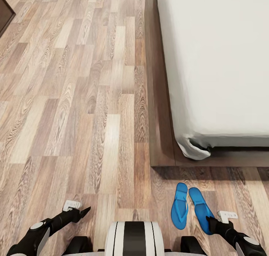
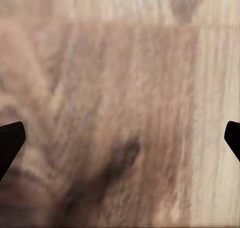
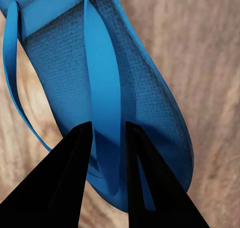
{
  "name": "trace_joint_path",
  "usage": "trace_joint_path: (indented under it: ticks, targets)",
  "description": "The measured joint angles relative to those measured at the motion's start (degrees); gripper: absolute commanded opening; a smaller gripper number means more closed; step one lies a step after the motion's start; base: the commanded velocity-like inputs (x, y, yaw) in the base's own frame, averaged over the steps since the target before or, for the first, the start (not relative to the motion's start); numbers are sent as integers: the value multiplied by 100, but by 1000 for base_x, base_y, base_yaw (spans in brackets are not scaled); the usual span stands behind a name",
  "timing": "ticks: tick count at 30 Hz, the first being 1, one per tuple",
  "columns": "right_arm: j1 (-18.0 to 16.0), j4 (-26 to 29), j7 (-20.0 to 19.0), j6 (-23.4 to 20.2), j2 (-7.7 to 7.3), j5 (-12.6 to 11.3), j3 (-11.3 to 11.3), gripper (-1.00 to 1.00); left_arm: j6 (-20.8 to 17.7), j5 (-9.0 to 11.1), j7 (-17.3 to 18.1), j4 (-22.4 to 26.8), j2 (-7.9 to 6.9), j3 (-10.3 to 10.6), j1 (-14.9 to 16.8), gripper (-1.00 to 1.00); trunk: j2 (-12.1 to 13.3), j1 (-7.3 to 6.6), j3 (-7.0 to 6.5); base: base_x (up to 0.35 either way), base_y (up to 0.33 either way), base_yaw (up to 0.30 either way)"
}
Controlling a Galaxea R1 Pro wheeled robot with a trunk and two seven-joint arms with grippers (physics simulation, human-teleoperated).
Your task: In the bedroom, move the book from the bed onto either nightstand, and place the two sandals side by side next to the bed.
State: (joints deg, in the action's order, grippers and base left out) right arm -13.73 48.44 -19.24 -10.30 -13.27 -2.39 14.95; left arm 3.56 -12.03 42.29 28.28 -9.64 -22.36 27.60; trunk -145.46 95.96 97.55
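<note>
Sandals: you have both blue sandals on the plank floor (image 1: 74, 99) just off the bed's foot corner, toes toward your base. The left sandal (image 1: 179, 206) and right sandal (image 1: 201, 210) lie side by side, heels close together, toes splayed slightly apart.
Bed: pale mattress (image 1: 220, 62) on a dark wooden frame (image 1: 158, 99) takes up the upper right of your head view; the sheet bunches at the near corner. No book shows on the part of the mattress you can see.
Right gripper: your right gripper (image 3: 107, 133) is down at the toe end of the right sandal. In the right wrist view its two dark fingers (image 3: 70, 178) stand narrow on either side of a blue strap (image 3: 102, 88), over the textured sole (image 3: 145, 93). You cannot tell from these pictures whether the pads actually pinch the strap or only flank it. In the head view the gripper (image 1: 215, 222) overlaps that sandal's toe end.
Left gripper: your left gripper (image 1: 83, 211) hangs low over bare floor, well apart from the sandals. In the left wrist view its fingertips (image 2: 10, 138) sit at the two far edges, spread wide, with blurred wood grain between them.
Other: a dark furniture corner (image 1: 5, 13) shows at the upper left of the head view.
</note>
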Motion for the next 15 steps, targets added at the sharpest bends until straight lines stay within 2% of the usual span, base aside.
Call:
trace_joint_path:
  ticks: [8, 15]
  targets:
    - [0, 1, 0, -1, 0, 0, -1, -100, 0, 1, 4, 0, 0, -1, 0, 100, 0, 0, 1, 3, 0, 0]
    - [71, -81, -7, 7, 5, 54, 3, -100, 1, -1, 3, -3, 1, 0, 3, 100, 0, 2, 1, 106, 0, 0]
